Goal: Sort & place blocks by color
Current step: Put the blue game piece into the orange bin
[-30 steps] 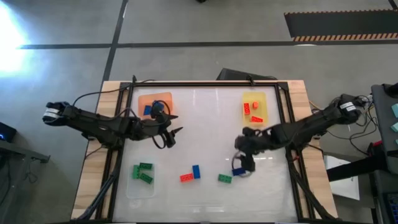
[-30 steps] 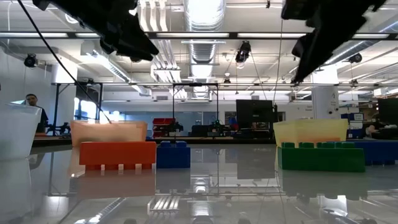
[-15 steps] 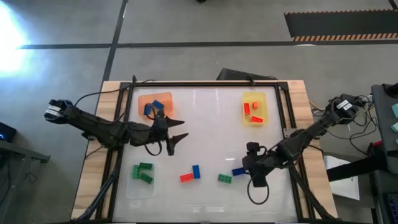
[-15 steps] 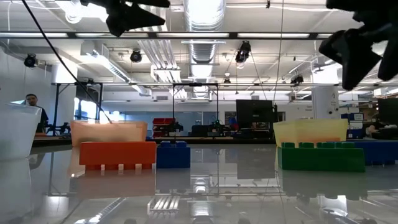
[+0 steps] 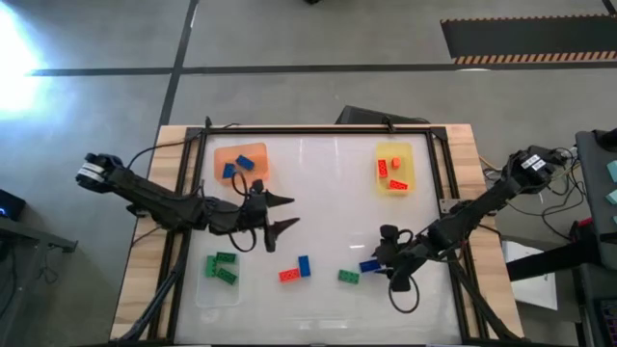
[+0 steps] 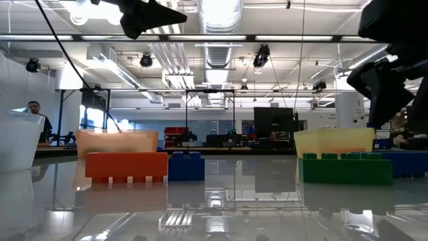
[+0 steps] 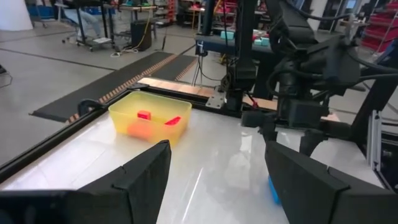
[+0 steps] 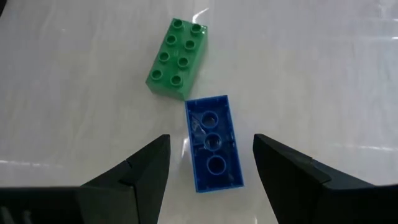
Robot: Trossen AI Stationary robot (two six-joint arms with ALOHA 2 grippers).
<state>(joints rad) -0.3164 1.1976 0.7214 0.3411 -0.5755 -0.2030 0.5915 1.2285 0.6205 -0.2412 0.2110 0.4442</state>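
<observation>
Moved: left hand [image 5: 285, 211] has reached further from the orange tray [image 5: 241, 161] toward the surface [image 5: 318, 193] centre.
Left hand: spread wide, empty.
Right hand [image 8: 209, 163]: parted, empty, straddling an upturned blue block [image 8: 213, 143] touching a green block [image 8: 178, 58].

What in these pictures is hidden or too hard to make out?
- Blue block beside the right tool: high view, partly covered by the arm.
- Clear tray: low view, cut off by the picture's edge.
- Blocks in the yellow tray: left wrist view, blurred behind its wall.
</observation>
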